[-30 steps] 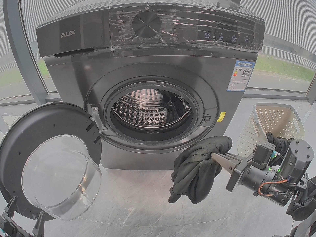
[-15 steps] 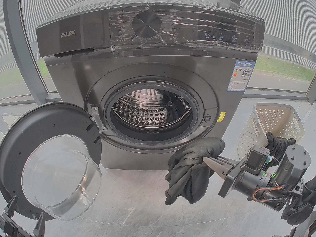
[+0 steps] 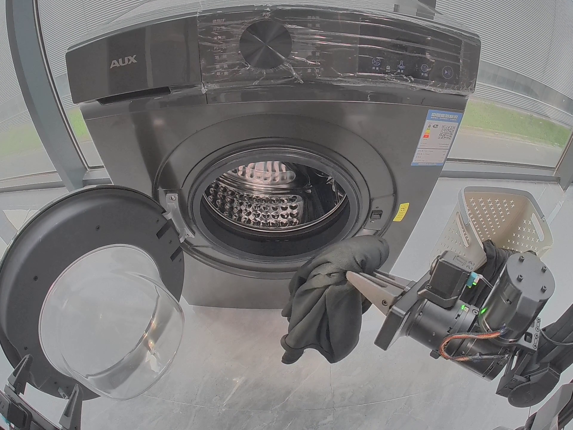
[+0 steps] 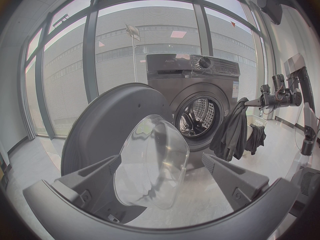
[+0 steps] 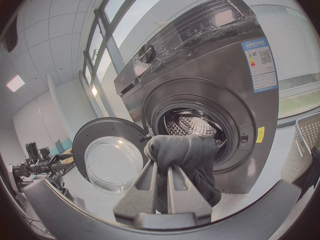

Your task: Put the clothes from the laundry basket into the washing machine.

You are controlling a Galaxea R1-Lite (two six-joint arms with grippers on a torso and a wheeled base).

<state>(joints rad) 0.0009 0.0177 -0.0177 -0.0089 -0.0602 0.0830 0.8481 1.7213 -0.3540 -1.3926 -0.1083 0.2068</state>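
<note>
A dark grey garment (image 3: 325, 306) hangs from my right gripper (image 3: 358, 282), which is shut on its upper fold just below and right of the washing machine's open drum (image 3: 271, 204). The right wrist view has the fingers (image 5: 150, 184) pinching the cloth (image 5: 183, 150) in front of the drum mouth (image 5: 193, 125). A cream laundry basket (image 3: 507, 216) stands on the floor right of the machine, with another dark piece of clothing (image 3: 495, 258) draped over its rim. My left gripper (image 3: 48, 383) is open low at the left, beside the swung-open door (image 3: 89, 288).
The round door with its glass bowl (image 4: 151, 170) juts out to the left of the opening, close in front of the left gripper (image 4: 160, 164). Light tiled floor (image 3: 239, 365) lies in front of the machine. Window walls stand behind it.
My right gripper has carried the dark garment leftward and slightly up, closer to the drum opening. The left arm and the door have stayed still.
</note>
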